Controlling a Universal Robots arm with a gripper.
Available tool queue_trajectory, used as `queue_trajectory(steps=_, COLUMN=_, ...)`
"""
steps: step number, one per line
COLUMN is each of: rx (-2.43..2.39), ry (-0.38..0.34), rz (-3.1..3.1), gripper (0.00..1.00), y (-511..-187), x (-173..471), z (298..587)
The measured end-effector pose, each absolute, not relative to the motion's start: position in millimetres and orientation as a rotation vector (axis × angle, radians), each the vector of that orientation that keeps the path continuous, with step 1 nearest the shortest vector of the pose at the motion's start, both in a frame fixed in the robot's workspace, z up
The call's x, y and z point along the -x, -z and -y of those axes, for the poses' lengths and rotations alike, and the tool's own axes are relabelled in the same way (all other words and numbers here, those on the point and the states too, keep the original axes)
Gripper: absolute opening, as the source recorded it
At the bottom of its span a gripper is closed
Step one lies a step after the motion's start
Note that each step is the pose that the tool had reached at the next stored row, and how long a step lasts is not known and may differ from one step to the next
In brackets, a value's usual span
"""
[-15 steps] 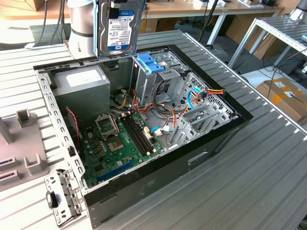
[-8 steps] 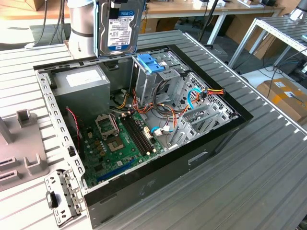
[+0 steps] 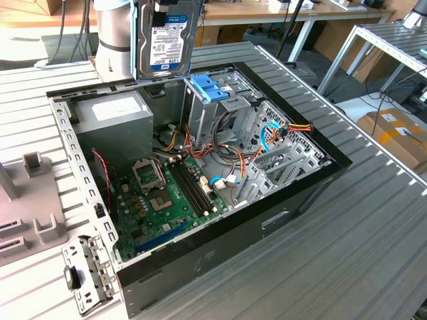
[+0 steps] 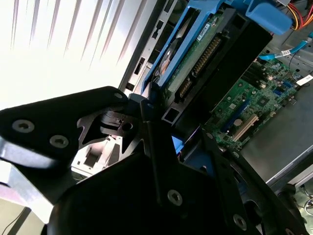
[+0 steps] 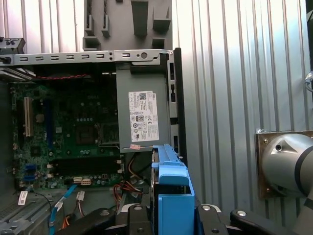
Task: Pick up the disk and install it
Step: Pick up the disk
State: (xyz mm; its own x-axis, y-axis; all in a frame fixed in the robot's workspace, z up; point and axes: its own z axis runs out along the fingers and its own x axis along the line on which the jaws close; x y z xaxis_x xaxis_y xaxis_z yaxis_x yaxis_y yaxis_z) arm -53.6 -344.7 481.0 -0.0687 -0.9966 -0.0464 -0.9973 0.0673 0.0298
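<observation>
disk (image 3: pixel 167 35) in end effector (image 5: pixel 169 215) hangs over computer case (image 3: pixel 220 235) near drive cage (image 3: pixel 200 119).

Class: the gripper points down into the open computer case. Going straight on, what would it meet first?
The gripper is shut on the disk, which leads. Below it seem to lie the cables between power supply and drive cage; depth is unclear, so the power supply's edge may come first.

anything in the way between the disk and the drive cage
Nothing visible in the gap: the disk, held by the gripper, hangs above the case near the drive cage. The blue latch sits atop that cage.
</observation>
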Motion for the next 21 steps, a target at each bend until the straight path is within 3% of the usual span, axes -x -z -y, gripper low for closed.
queue_trajectory(steps=21, rx=2.134, ry=-0.084, rz=-2.285, gripper=0.36, y=-481.1, x=53.6, z=351.1)
